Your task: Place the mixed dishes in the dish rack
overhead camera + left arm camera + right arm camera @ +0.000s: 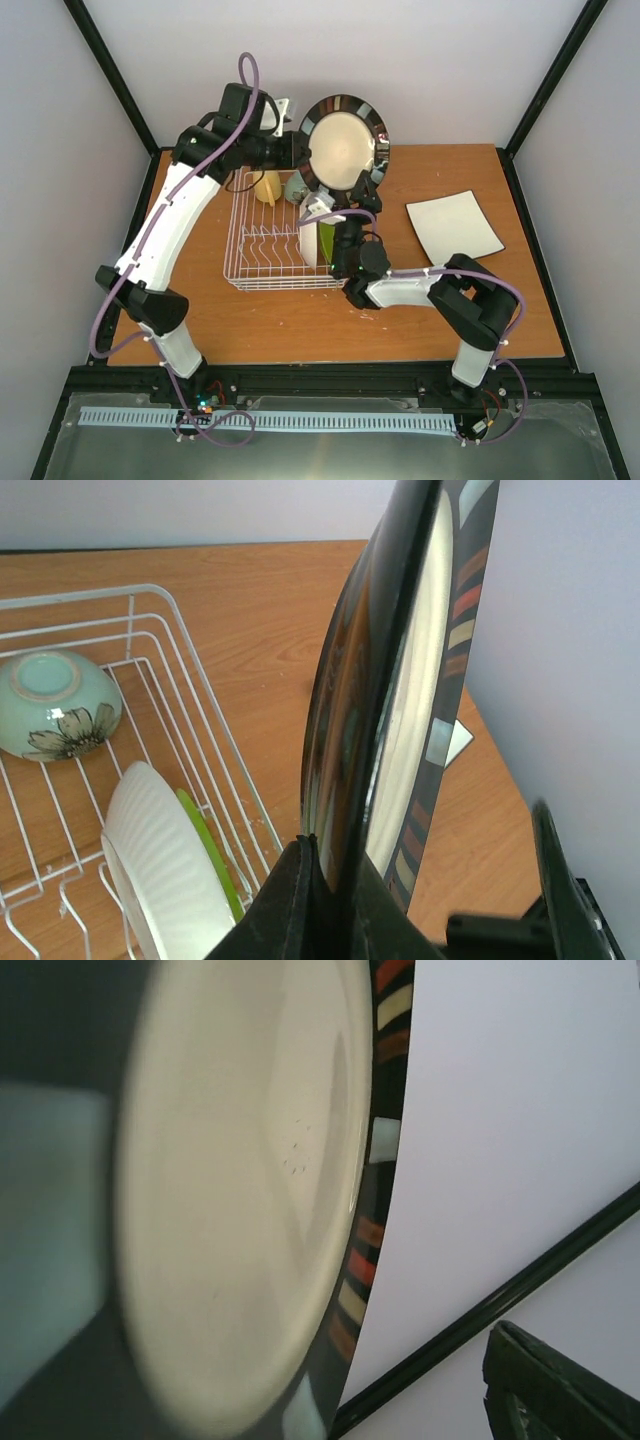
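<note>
My left gripper (300, 152) is shut on the left rim of the dark-rimmed cream plate (343, 140) and holds it upright in the air over the far end of the dish rack (245, 270). In the left wrist view the plate (400, 710) is edge-on between the jaws. My right gripper (358, 190) is open at the plate's lower right rim. In its wrist view the plate's face (240, 1190) fills the left and one finger (560, 1390) stands apart. In the rack are the mint bowl (295, 187), the yellow cup (268, 187), and the white petal-patterned plate (311, 240) beside the lime-green plate (324, 242).
The square white plate (452, 225) lies flat on the table right of the rack. The left wrist view shows the rack's wires (180, 650), the bowl (55, 705) and the two standing plates (165, 870). White walls and black frame posts enclose the table.
</note>
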Robot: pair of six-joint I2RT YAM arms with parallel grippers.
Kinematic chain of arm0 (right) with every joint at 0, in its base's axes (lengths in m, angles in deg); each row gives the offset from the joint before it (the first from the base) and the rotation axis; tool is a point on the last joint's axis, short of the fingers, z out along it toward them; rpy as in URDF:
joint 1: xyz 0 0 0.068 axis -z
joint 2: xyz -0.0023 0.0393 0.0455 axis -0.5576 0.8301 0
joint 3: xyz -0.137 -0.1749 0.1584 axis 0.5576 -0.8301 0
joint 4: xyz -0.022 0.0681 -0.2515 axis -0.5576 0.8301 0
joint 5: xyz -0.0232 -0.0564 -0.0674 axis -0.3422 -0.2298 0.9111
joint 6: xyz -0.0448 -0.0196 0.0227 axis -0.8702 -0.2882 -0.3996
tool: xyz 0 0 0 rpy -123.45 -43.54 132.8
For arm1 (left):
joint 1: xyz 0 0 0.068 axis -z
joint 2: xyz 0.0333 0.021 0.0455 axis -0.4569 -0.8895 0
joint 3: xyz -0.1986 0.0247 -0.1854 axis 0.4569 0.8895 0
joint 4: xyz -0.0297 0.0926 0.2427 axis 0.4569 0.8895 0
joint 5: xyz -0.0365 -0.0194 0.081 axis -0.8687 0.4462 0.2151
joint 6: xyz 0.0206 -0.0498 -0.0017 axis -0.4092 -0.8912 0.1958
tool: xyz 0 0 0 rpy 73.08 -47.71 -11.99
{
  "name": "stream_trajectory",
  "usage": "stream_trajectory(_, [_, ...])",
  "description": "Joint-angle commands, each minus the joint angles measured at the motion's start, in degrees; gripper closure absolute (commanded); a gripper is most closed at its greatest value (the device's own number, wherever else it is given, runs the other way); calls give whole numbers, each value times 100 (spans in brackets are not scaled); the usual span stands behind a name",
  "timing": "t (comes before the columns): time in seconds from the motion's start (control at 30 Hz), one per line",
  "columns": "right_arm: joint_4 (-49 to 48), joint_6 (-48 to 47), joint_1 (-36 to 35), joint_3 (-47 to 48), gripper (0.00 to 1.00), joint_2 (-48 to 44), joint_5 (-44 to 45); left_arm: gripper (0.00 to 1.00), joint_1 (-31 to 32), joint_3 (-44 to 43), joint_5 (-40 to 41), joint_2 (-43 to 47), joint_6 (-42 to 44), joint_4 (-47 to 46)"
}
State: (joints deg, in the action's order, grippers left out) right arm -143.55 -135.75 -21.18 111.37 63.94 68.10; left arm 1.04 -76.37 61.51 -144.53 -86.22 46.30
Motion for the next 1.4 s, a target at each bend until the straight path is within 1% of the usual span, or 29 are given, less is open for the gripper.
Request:
stream_trajectory(0.0, [-907,65,277,432,17,220,-158,99,-10,138,-543,703,-193,-1049])
stream_trajectory(0.03, [-906,54,327,501,20,279,-189,99,-10,245,-597,781,-208,-1104])
stream_trajectory(0.13, [-905,28,450,697,32,524,-261,99,-10,426,-762,918,-248,-1226])
stream_trajectory(0.3, [-898,-16,547,1007,62,792,-310,99,-10,526,-905,967,-242,-1255])
stream_trajectory(0.43, [-898,-90,582,1186,75,881,-405,99,-11,636,-1034,980,-230,-1262])
stream_trajectory(0.47, [-895,-123,597,1241,80,896,-430,99,-15,663,-1044,984,-227,-1267])
stream_trajectory(0.5, [-893,-153,613,1282,91,911,-456,99,-11,691,-1062,992,-217,-1273])
stream_trajectory(0.53, [-897,-177,630,1330,97,921,-476,99,-10,711,-1059,1007,-212,-1271])
stream_trajectory(0.73, [-894,-298,682,1341,97,808,-609,99,-15,881,-996,1078,-147,-1282])
stream_trajectory(1.0, [-875,-56,649,723,97,225,-640,99,-10,1097,-707,1149,-59,-1329])
stream_trajectory(1.13, [-803,-14,559,442,97,-10,-672,91,-10,1326,-445,1242,-65,-1429])
stream_trajectory(1.17, [-798,-2,533,390,97,-62,-687,87,-10,1361,-412,1257,-71,-1448])
stream_trajectory(1.23, [-782,3,487,313,97,-127,-689,84,-10,1384,-350,1249,-67,-1456])
stream_trajectory(1.3, [-770,22,447,262,97,-181,-704,76,-10,1386,-273,1241,-59,-1445])
stream_trajectory(1.37, [-757,47,398,215,97,-224,-709,75,-10,1391,-178,1253,-43,-1445])
